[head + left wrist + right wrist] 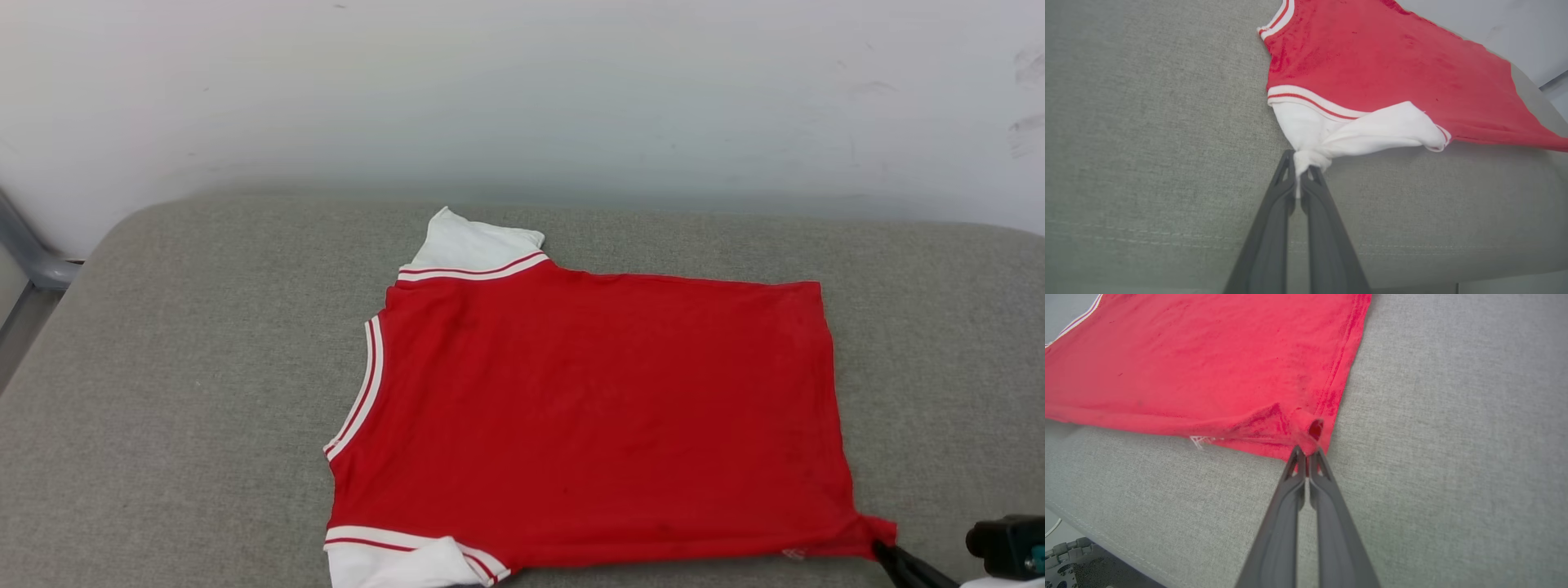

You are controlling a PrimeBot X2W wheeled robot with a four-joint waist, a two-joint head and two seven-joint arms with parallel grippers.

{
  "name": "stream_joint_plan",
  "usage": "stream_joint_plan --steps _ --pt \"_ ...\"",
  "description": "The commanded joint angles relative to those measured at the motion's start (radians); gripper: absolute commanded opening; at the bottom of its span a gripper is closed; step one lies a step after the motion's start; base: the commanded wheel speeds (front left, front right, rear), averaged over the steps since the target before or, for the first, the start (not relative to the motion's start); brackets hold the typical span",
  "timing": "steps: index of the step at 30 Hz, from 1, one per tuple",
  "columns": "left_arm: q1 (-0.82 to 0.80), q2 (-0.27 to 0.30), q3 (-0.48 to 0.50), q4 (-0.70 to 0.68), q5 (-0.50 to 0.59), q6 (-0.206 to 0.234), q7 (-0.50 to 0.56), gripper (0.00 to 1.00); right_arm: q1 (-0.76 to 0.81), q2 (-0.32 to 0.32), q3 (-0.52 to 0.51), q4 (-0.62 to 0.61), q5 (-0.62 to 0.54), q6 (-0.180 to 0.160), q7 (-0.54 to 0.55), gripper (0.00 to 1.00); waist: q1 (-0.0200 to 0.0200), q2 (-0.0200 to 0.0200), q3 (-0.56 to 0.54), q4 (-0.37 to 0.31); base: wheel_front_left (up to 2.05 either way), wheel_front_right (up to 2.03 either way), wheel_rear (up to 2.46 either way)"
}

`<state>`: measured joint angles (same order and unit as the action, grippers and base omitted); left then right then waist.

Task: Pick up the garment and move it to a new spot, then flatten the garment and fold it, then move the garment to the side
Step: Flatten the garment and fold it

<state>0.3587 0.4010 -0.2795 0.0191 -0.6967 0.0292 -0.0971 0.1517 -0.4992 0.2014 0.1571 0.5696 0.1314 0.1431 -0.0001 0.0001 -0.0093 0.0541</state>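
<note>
Red jersey shirt (pixel 596 416) with white sleeves, spread plain side up on the grey upholstered cushion (pixel 180 392). Left end effector (pixel 1300 169) clamped shut on a bunched tip of the white sleeve (pixel 1339 134), cloth gathered into a wad right at the fingertips, red body stretching ahead and off to the right of them. Right end effector (pixel 1306 455) likewise closed, pinching the hem corner (pixel 1306 430), with a small pucker just beyond the tips and the rest of the shirt fanning ahead and to the left. Reads as the flattening step: body mostly smooth, held sleeve crumpled and lapping over the striped trim (pixel 1310 100). Next, most likely, calls for drawing the two pinched points gently apart and back toward the cushion's near edge to take out slack, then releasing low against the cushion. Worth keeping the tug light, to avoid dragging the whole shirt instead of straightening it.
</note>
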Motion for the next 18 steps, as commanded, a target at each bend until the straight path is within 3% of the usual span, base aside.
stream_joint_plan --steps 1,10,18 --pt "-0.045 0.016 0.003 0.003 0.017 -0.004 -0.007 0.0 -0.02 0.005 -0.014 -0.009 0.002 -0.002 -0.001 0.0 0.0001 -0.0001 0.002 -0.001 0.0 0.0 0.0" --pt "-0.195 0.056 -0.001 0.033 0.06 -0.038 0.0 0.0 -0.091 0.019 -0.016 -0.011 0.006 -0.002 0.002 0.0 0.0001 -0.0001 0.043 -0.021 0.0 0.0 0.0" --pt "-0.435 0.103 -0.02 0.092 0.098 -0.1 0.038 0.0 -0.197 0.025 -0.004 -0.003 0.007 -0.002 0.003 0.0 0.0001 -0.0001 0.152 -0.038 0.0 0.0 0.0"
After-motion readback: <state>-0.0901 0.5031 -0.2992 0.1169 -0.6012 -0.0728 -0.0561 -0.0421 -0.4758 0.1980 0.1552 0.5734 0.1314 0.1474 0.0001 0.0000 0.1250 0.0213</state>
